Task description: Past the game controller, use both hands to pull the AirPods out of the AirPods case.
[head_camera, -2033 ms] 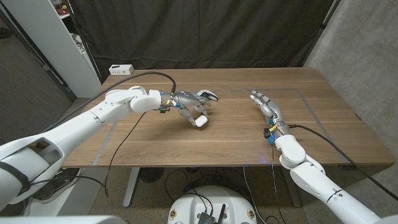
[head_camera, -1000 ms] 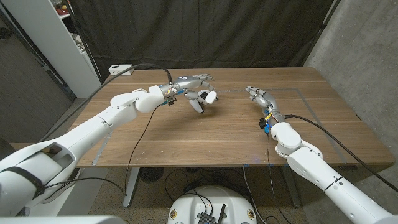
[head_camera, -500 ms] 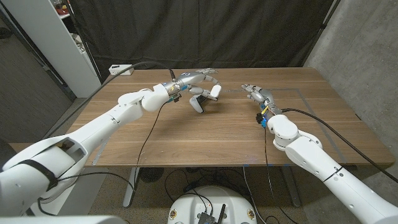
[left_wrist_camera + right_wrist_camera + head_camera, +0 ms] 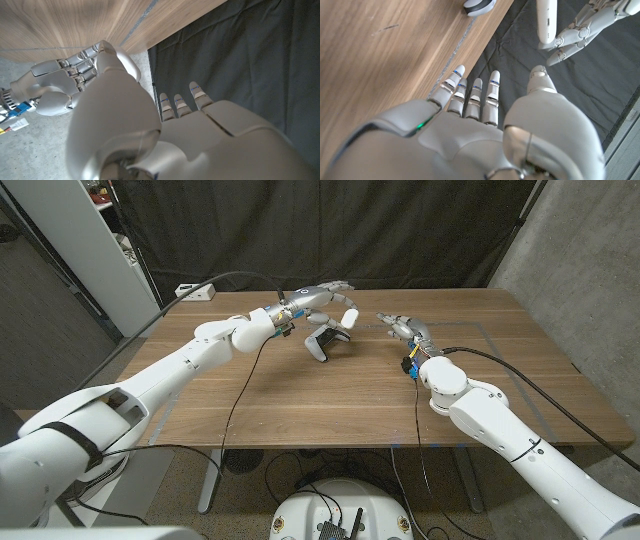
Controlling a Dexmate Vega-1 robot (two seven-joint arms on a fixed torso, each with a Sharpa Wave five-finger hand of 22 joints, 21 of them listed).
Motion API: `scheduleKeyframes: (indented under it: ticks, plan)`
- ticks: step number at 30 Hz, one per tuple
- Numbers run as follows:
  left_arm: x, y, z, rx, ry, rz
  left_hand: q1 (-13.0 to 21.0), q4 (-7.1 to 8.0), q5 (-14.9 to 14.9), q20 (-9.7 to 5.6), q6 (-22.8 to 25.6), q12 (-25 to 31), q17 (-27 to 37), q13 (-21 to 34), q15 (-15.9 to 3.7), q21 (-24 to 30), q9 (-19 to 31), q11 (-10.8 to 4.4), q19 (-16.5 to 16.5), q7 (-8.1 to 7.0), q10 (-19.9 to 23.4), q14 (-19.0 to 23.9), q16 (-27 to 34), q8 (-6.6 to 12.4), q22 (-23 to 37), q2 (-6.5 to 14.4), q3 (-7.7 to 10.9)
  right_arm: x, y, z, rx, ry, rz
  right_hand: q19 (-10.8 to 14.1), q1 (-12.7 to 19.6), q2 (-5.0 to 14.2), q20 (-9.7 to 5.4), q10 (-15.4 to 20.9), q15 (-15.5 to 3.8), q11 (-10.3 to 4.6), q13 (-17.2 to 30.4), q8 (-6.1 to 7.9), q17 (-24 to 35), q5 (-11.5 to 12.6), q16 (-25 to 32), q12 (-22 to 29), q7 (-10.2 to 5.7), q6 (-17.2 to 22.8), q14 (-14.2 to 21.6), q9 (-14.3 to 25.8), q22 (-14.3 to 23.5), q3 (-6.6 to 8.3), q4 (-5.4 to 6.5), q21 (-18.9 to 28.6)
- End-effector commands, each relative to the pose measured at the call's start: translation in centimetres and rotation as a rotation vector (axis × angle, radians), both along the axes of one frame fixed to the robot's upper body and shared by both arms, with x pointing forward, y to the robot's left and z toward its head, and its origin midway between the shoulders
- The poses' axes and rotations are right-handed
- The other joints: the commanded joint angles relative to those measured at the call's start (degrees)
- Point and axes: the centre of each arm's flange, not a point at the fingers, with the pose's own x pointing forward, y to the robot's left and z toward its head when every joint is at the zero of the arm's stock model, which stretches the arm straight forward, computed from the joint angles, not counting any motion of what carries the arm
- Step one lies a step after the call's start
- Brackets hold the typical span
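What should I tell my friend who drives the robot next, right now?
Left hand: holds the white AirPods case up above the table's far side.
Right hand: holds nothing, fingers out straight, reaching toward the case, not touching it.
Game controller: on the table under the left hand.
Done: case picked up.
Left: bring the right hand to the case and pull the AirPods out. Can't tell if the lid is open.

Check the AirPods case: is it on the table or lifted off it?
Lifted. The left hand holds the AirPods case in its fingers above the table, beyond the game controller.
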Motion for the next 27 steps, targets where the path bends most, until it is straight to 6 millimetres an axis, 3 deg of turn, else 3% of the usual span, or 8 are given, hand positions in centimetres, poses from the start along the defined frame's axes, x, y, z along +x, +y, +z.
scheduleKeyframes:
  ticks: [1, 10, 27]
  plan:
    - [-0.5, -0.9, 1.3, 0.061, -0.083, -0.017, 0.2, 0.28, -0.04, 0.12, 15.46, -0.04, 0.14, 0.2, -0.21, 0.06, 2.0, -0.02, 0.62, 3.25, 0.38, 0.48, -0.01, 2.32, 0.2, 0.75, 0.53, 1.0, 0.9, -0.1, 0.087, 0.053, 0.072, 1.68, -0.32, -0.81, 0.18, 1.75, -0.14, 1.01, -0.05, 0.57, 0.2, 0.03, 0.66, 0.52, 1.75, 2.3, 2.55, 0.12, 0.11, -0.62, 0.05, 0.38]
    - [-0.6, -1.6, 1.1, 0.078, -0.102, -0.01, 0.22, 0.35, -0.14, 0.1, 15.69, -0.08, 0.14, 0.2, -0.41, 0.04, 2.16, -0.36, 0.84, 3.26, 0.72, 0.86, 0.0, 2.27, 0.21, 0.72, 0.51, 1.5, 1.9, 0.4, 0.102, 0.037, 0.117, 2.81, 0.71, -1.22, 1.04, 3.55, 0.06, 2.16, -0.34, 1.16, 0.2, 0.14, 0.98, 0.8, 4.48, 5.37, 4.9, 0.0, 0.12, -0.43, -0.43, 0.3]
    - [-0.3, -2.3, 1.1, 0.096, -0.124, 0.015, 0.21, 0.51, -0.28, 0.1, 15.98, -0.29, 0.14, 0.2, -0.34, -0.06, 2.59, -0.36, 0.99, 3.01, 0.97, 1.16, -0.1, 2.26, 0.25, 0.75, 0.5, 1.6, 4.3, 0.6, 0.082, 0.02, 0.18, 3.72, 2.38, -1.12, 3.12, 5.46, 0.15, 2.1, -0.6, 1.32, 0.25, 0.32, 1.36, 1.06, 5.38, 7.49, 7.28, -0.09, 0.13, 0.13, -0.86, 0.15]
